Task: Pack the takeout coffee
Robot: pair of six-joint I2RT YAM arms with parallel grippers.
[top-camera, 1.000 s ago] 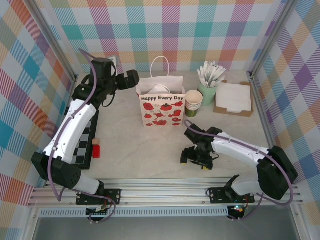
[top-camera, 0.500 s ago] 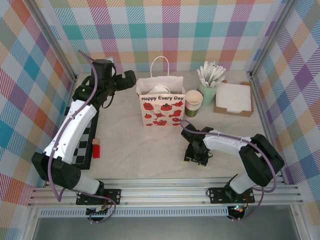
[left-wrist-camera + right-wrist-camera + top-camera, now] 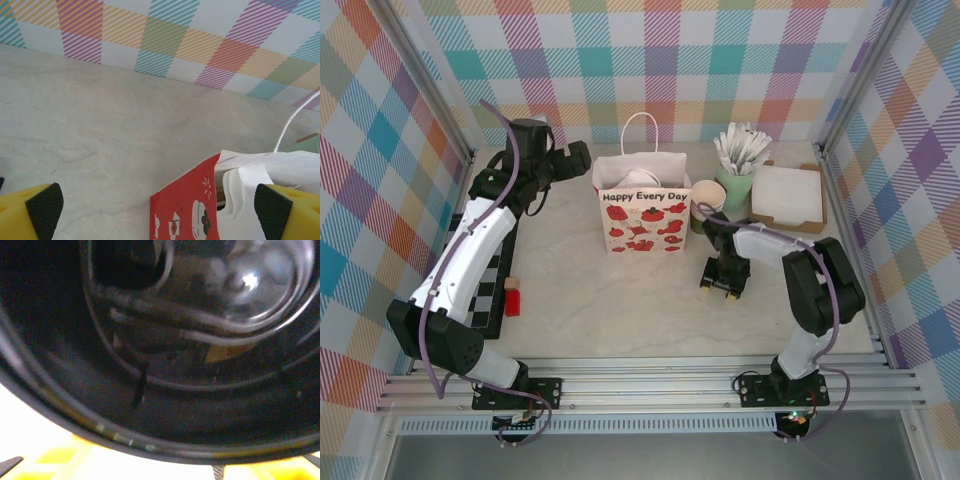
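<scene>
Top external: right end effector (image 3: 721, 287) has moved nearer the bag (image 3: 645, 218).

Table (image 3: 620, 310): looking like matt, faintly veined stone.
Bag (image 3: 645, 222): showing smooth printed paper.
Lid (image 3: 150, 410): gleaming as glossy black plastic, catching reflections.
Finger pads (image 3: 44, 209): showing rough, dimpled black rubber on smooth yellow plastic.
Rails (image 3: 650, 385): shining as bare ribbed metal.

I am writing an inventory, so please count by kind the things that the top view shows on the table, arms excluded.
Gift bag: 1
Cup stack: 1
Holder with sticks: 1
Napkin tray: 1
Checkered board: 1
Small blocks: 2
Total: 7
</scene>
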